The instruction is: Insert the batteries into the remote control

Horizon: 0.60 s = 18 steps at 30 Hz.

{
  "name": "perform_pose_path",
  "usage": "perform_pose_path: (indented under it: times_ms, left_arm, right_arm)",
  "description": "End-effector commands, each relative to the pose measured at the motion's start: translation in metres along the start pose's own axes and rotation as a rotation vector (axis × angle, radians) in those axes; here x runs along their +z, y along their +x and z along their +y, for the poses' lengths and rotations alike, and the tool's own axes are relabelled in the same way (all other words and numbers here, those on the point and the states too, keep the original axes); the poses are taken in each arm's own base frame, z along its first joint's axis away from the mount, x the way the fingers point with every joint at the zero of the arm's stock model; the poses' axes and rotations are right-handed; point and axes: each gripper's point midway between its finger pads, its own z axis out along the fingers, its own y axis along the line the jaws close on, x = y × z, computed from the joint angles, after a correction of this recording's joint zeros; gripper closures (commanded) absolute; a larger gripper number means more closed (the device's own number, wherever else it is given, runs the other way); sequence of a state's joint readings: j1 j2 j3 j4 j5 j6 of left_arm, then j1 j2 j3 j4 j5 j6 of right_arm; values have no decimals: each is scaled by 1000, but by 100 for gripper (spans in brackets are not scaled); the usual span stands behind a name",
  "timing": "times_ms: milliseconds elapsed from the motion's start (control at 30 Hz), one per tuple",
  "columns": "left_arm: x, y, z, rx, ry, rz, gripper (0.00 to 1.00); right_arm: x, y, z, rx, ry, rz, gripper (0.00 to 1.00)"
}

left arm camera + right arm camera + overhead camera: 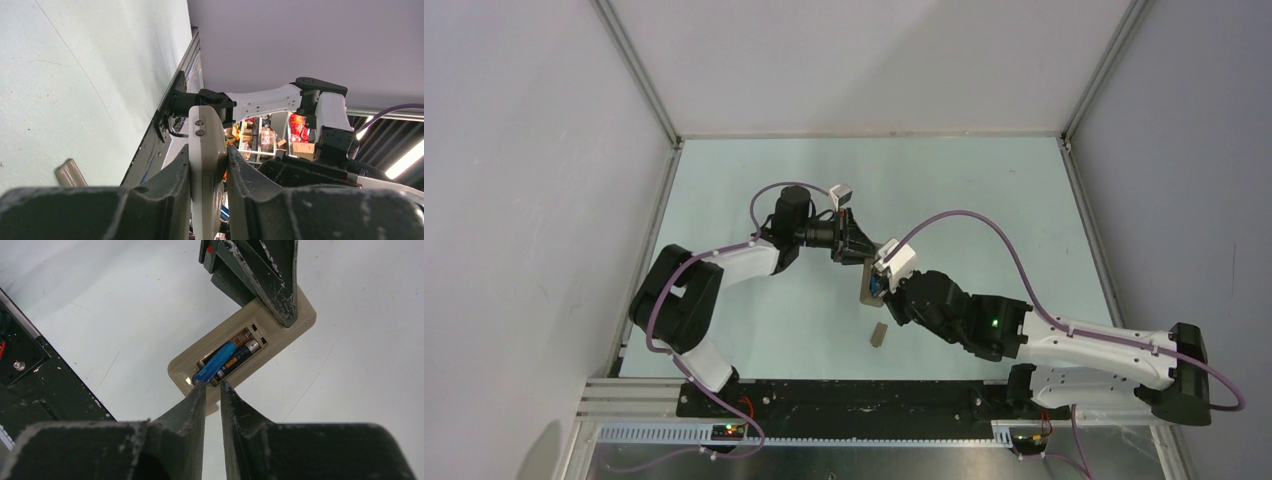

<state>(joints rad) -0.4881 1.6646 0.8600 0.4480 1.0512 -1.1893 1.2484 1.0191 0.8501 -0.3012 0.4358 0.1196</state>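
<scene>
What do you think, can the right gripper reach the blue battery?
Probably yes. The right gripper sits at the near end of the blue battery, which lies tilted over the open remote. The left gripper clamps the far end, clear of it.

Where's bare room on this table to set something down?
Bare: on the table, the far strip by the back wall and the right side. Crowded: centre, around left gripper, remote control, right gripper, cover piece.

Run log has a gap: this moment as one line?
left tool: shut on remote control | right tool: tips at end of tilted blue battery | black battery: loaded | battery cover: on table
</scene>
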Motion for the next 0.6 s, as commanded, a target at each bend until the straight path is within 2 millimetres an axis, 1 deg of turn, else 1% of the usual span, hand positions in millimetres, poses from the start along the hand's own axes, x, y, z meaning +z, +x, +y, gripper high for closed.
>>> perform_pose_path:
  times_ms: [0, 333, 467, 567]
  left_arm:
    - [-2, 4, -16, 48, 39, 10, 100]
    - [-3, 4, -16, 48, 39, 10, 100]
    - [-3, 5, -17, 49, 40, 9, 100]
    - [-3, 5, -17, 49, 40, 9, 100]
  right_arm:
    - [4, -11, 8, 10, -25, -42, 80]
    - [9, -7, 8, 21, -11, -30, 81]
    - [13, -5, -1, 76, 33, -23, 82]
    - [15, -4, -3, 100, 42, -19, 82]
